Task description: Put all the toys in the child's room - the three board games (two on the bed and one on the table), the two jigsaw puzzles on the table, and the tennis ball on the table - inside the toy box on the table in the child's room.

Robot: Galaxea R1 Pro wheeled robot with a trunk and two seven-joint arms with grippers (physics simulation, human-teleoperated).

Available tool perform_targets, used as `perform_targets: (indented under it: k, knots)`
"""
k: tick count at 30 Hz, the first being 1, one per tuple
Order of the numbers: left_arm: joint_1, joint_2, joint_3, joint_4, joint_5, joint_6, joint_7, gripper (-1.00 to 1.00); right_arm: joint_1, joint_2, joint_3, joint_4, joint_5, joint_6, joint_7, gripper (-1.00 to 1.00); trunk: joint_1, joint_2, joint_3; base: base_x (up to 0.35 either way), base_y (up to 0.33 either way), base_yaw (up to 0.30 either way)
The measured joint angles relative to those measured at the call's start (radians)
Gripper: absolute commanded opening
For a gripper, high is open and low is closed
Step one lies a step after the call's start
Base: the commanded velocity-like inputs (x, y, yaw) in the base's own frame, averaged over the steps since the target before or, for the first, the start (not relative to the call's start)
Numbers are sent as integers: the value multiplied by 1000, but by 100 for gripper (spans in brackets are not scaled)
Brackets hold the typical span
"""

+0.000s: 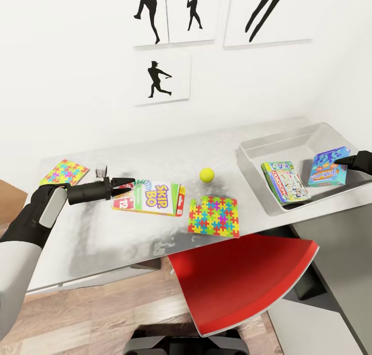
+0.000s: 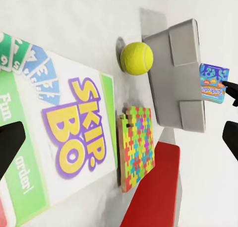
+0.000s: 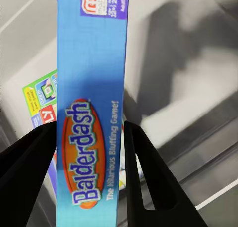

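The right hand (image 3: 89, 138) grasps the blue board game (image 3: 91, 103) by its narrow edge, over the toy box (image 1: 253, 153). The left hand (image 1: 124, 184) is released at the SKIP-BO box (image 1: 150, 197) on the counter (image 1: 88, 241). This box looks rigid, light and slick; grip a thin edge.

Toys and toy box (image 1: 253, 153) on the table (image 1: 93, 231)

Green game (image 1: 284, 182) lies inside, tilted blue game (image 1: 328, 166) is held above; SKIP-BO (image 1: 151, 198), ball (image 1: 206, 175), puzzles (image 1: 214, 216) (image 1: 64, 172) outside.
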Motion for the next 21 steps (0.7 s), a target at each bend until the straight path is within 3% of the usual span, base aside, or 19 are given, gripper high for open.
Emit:
perform_targets:
  k: [8,21]
  knots:
    - [0,0,0,-1,0,0,0,100,0,21,0,5,0,9,1,100,0,0,0,0,0,0]
    - [0,0,1,-5,0,0,0,100,0,23,0,27,0,8,4,100,0,0,0,0,0,0]
